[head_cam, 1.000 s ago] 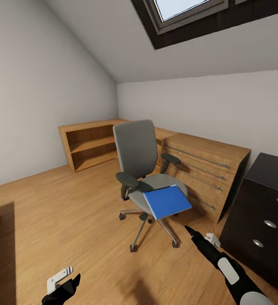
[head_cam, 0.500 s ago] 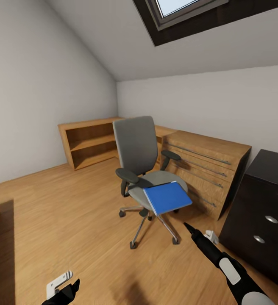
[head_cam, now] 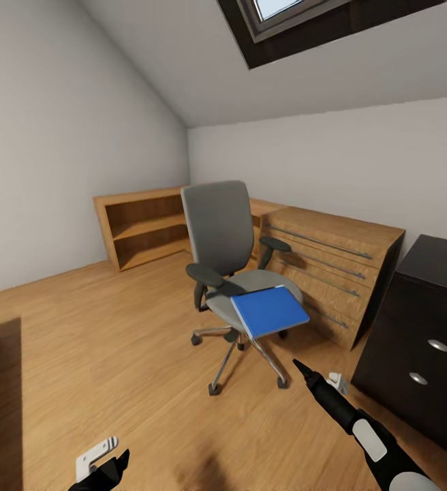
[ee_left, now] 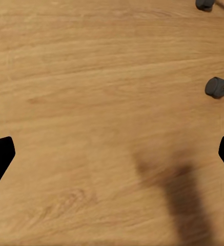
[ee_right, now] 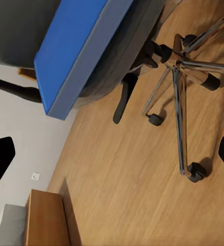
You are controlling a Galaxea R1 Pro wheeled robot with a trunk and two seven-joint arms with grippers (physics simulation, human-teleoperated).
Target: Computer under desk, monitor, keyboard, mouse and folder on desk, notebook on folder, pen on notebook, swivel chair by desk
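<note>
Reaching for the folder on the swivel chair

The blue folder (head_cam: 269, 311) lies on the seat of the swivel chair (head_cam: 232, 269), its front edge hanging over the rim. The right claw (head_cam: 319, 385) is released and points at it from below; it should rise, then close on this free edge. The left claw (ee_left: 112, 156) hangs released over the floor (head_cam: 114, 354). The dark chest of drawers (head_cam: 428, 334) stands near, at the right.

Camera closer to swivel chair (head_cam: 234, 273).
</note>
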